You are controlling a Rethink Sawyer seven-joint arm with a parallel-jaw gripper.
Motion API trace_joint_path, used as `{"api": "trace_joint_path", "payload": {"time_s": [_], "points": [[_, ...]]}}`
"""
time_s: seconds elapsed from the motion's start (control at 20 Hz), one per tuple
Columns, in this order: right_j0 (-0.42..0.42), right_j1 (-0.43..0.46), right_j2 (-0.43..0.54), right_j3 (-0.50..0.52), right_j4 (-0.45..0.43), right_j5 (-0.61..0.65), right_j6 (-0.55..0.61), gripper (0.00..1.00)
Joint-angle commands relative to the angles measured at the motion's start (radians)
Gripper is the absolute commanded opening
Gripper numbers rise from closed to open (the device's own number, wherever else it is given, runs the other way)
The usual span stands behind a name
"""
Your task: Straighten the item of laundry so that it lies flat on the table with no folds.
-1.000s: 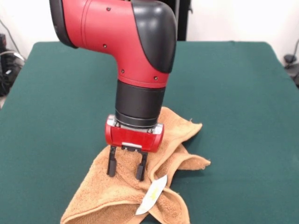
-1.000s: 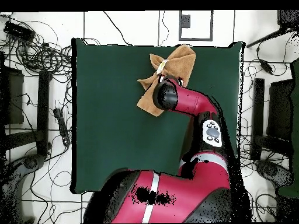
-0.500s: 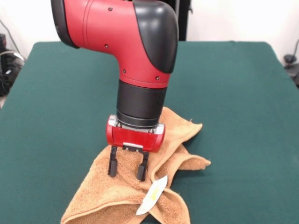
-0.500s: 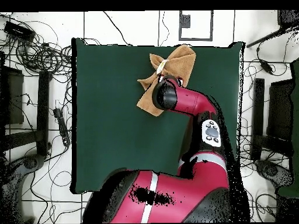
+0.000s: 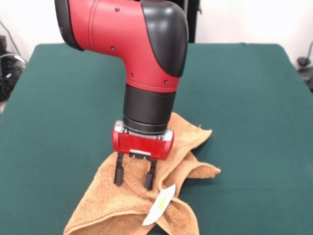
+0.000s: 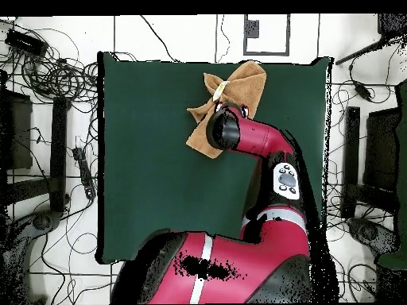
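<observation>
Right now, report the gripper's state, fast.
Gripper: open, holding nothing, fingers spread just over the crumpled towel.

Arm [image 5: 132, 44]: glossy red housing with a rounded black elbow cap and a black end cap. Small dark screws sit along the red shell near the seams. Below it, a black cylindrical wrist collar [image 5: 148, 108] joins a red block-shaped gripper [image 5: 133, 177] body with silver corner fittings and a small silver plate. Two slim black jaws project from it. Overhead, a grey oval button panel [image 6: 285, 179] sits on the red link, with white stripes on the base.
</observation>
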Motion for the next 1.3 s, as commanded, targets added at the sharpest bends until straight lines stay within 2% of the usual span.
{"api": "trace_joint_path", "payload": {"time_s": [0.05,0.1,0.25,0.9,1.05,1.25,1.3], "points": [[0.065,0.054,0.109,0.044,0.026,0.003,0.178,1.00],[0.060,0.054,0.116,0.041,0.028,0.031,0.167,0.00],[0.091,0.062,0.069,0.008,0.028,0.099,0.156,0.00],[0.079,0.045,0.084,0.042,0.031,0.081,0.166,0.00],[0.060,-0.019,0.088,0.111,0.000,0.088,0.139,0.00],[0.004,-0.154,0.107,0.238,-0.043,0.132,0.069,0.00],[0.000,-0.159,0.109,0.240,-0.045,0.144,0.058,0.00]]}}
